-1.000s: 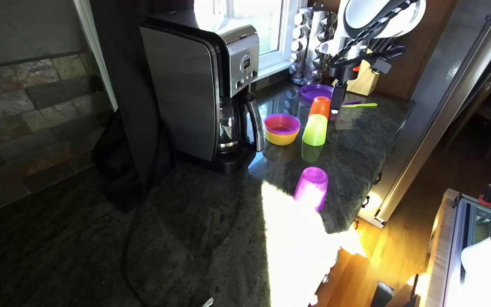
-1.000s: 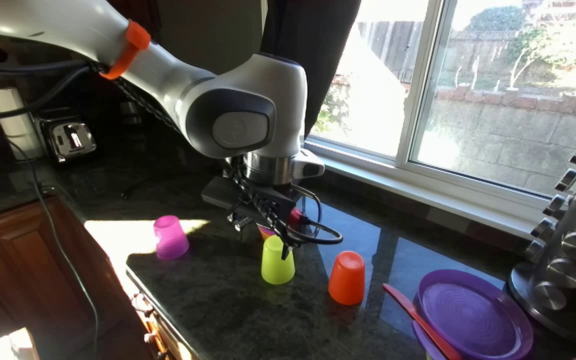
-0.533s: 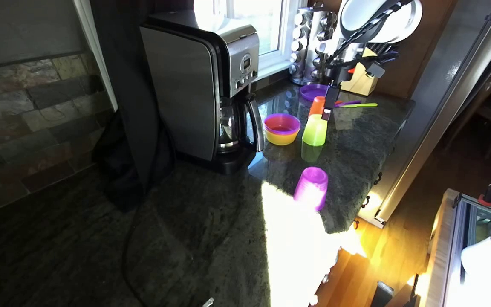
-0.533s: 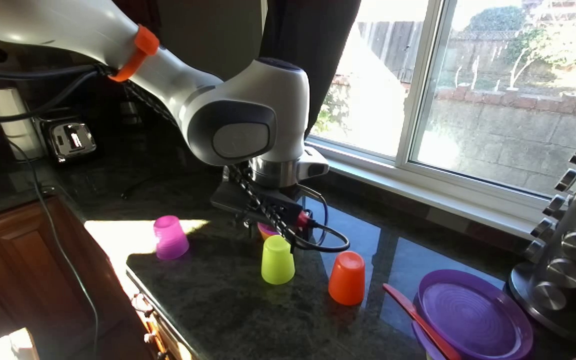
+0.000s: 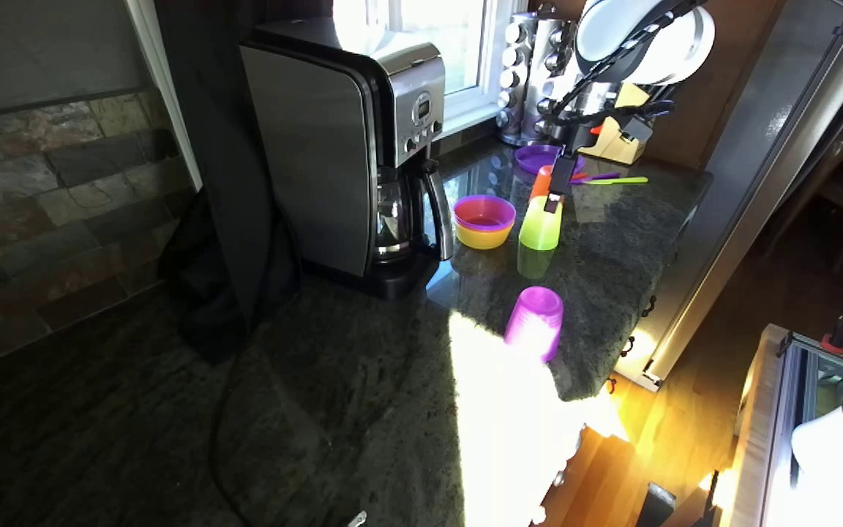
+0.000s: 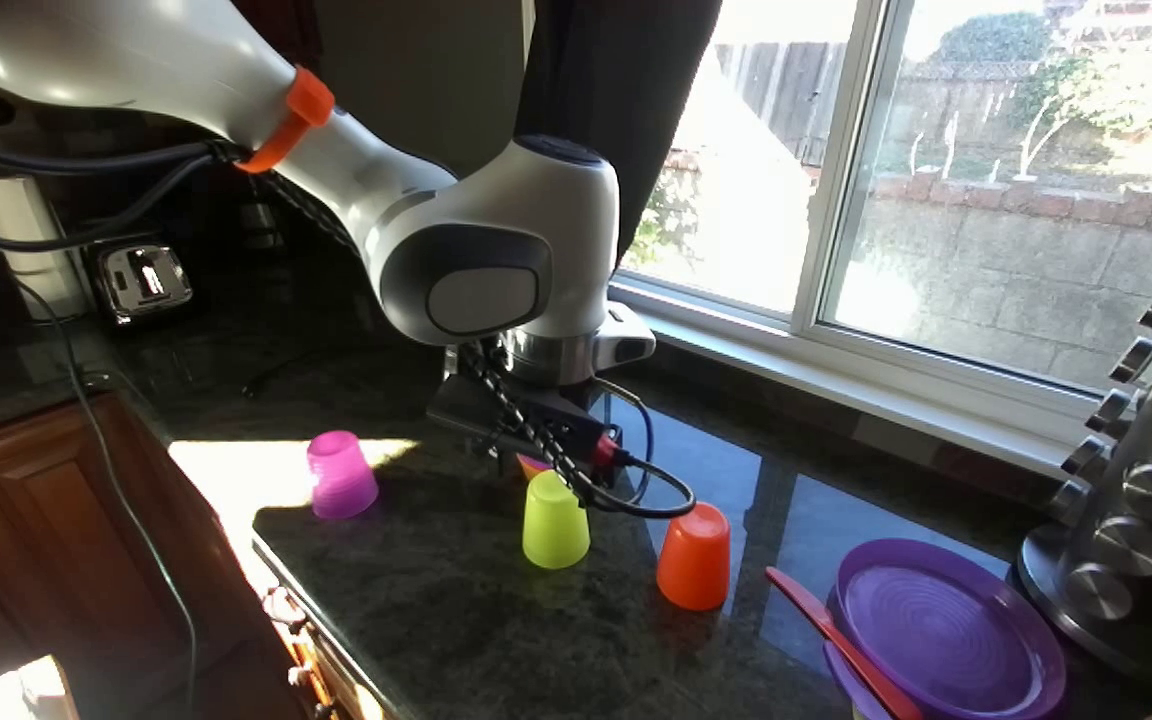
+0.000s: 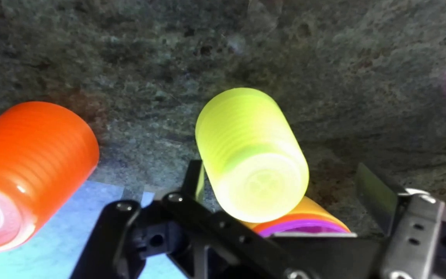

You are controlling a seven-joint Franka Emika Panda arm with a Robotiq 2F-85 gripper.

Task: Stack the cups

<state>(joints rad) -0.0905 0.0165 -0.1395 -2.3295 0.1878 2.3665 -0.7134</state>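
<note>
The lime green cup (image 7: 242, 128) stands upside down on the counter; it shows in both exterior views (image 5: 541, 228) (image 6: 556, 530). My gripper (image 7: 285, 184) is open and empty at the lime cup's top, which lies between the fingers in the wrist view. The left finger is close to its wall; I cannot tell if it touches. The right finger has a wide gap. The orange cup (image 7: 41, 151) stands upside down beside it, also in both exterior views (image 5: 540, 184) (image 6: 694, 560). The magenta cup (image 5: 535, 322) stands upside down apart, partly in sunlight (image 6: 341, 480).
Nested bowls (image 5: 484, 238), purple inside and yellow outside, sit close to the lime cup, partly under the gripper in the wrist view (image 7: 319, 213). A coffee maker (image 5: 319, 146), purple plate (image 6: 946, 630), red knife (image 6: 836, 640) and spice rack (image 6: 1126, 520) stand around. The counter edge (image 6: 326, 640) is nearby.
The arm has lowered slightly, and the gripper has moved only a little, staying near the lime cup's upper part. The cups have not moved.
</note>
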